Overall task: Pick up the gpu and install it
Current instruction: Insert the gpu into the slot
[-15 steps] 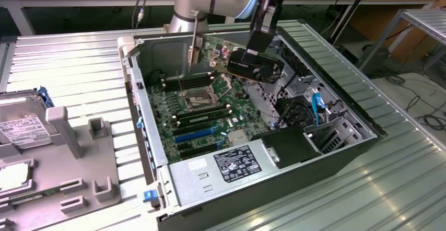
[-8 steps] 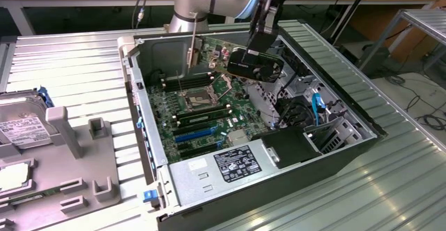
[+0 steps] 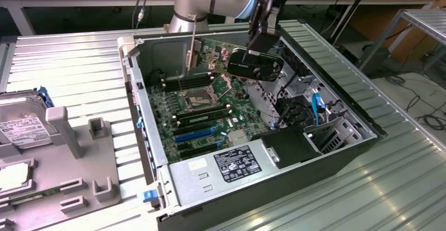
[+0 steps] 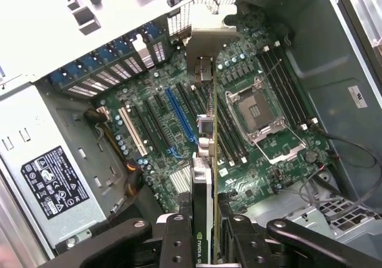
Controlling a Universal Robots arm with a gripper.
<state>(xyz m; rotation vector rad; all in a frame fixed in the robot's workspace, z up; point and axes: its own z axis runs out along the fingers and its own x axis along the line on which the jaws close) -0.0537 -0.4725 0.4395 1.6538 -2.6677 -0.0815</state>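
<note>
The gpu (image 3: 254,64), a black card with a round fan on its face, hangs over the motherboard (image 3: 202,111) inside the open computer case (image 3: 348,100). My gripper (image 3: 260,42) comes down from above and is shut on the card's upper edge. In the wrist view the gpu (image 4: 206,160) shows edge-on between my fingers (image 4: 176,238), with my gripper (image 4: 206,244) shut on it. Its silver bracket (image 4: 209,35) points towards the case's slotted rear wall. The card floats above the expansion slots, near the long blue slot (image 4: 181,116), and touches no slot.
The CPU socket (image 4: 259,110) and memory slots (image 4: 286,83) lie beside the card. A power supply (image 3: 230,168) fills one end of the case. Cables run by the drive bays (image 3: 314,111). A silver hard drive (image 3: 24,126) rests on a grey fixture outside the case.
</note>
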